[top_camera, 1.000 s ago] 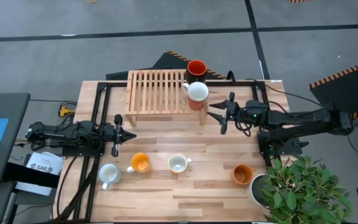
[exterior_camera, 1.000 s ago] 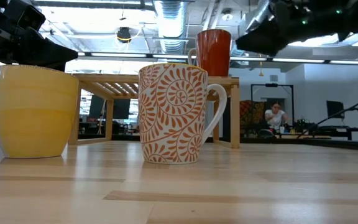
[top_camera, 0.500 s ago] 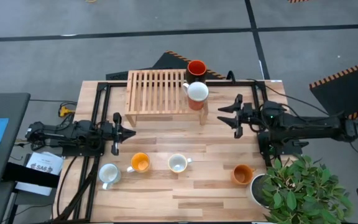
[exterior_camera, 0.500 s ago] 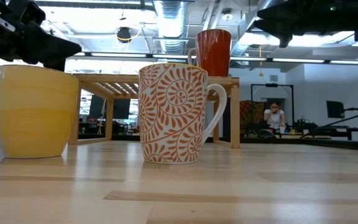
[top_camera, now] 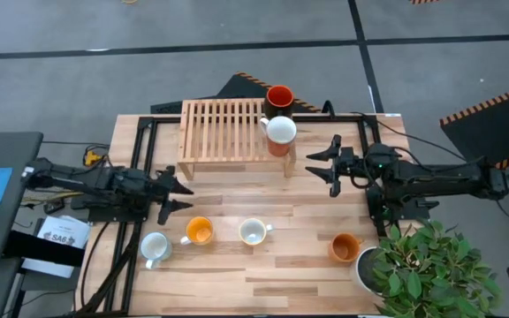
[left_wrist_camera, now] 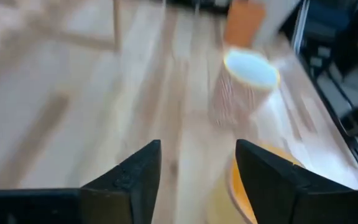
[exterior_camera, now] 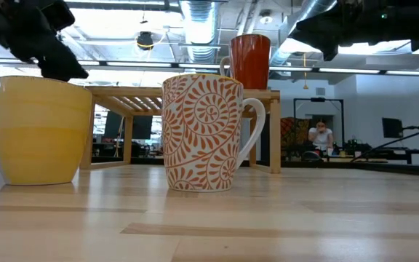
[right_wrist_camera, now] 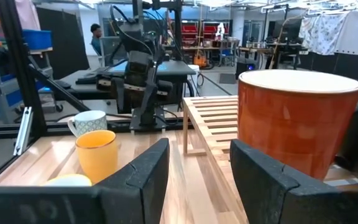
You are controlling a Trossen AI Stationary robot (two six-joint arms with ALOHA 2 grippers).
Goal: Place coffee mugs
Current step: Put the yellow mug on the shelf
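Glossy orange ceramic mug [top_camera: 199, 230] stands upright in the front row on the pale wooden worktop [top_camera: 263, 274], just ahead of the left gripper [top_camera: 174, 195], fingers spread and empty, the nearer arm. Right gripper [top_camera: 330, 163], fingers apart, hovers beside the slatted wooden rack [top_camera: 224, 128].

This is a robotics lab or workshop. A butcher-block worktop [top_camera: 263, 256] stands on a grey concrete floor [top_camera: 104, 79], with black-and-yellow hazard tape [top_camera: 489, 106] marking zones off its right edge. Bundled cables [top_camera: 117, 265] run down the worktop's left edge. Overhead, bare silver ducting [exterior_camera: 202, 18] and strip lights hang from an open ceiling. Beyond the far edge stand benches crowded with equipment, red storage racks [right_wrist_camera: 197, 31], and a seated person [exterior_camera: 318, 137] at a workstation.
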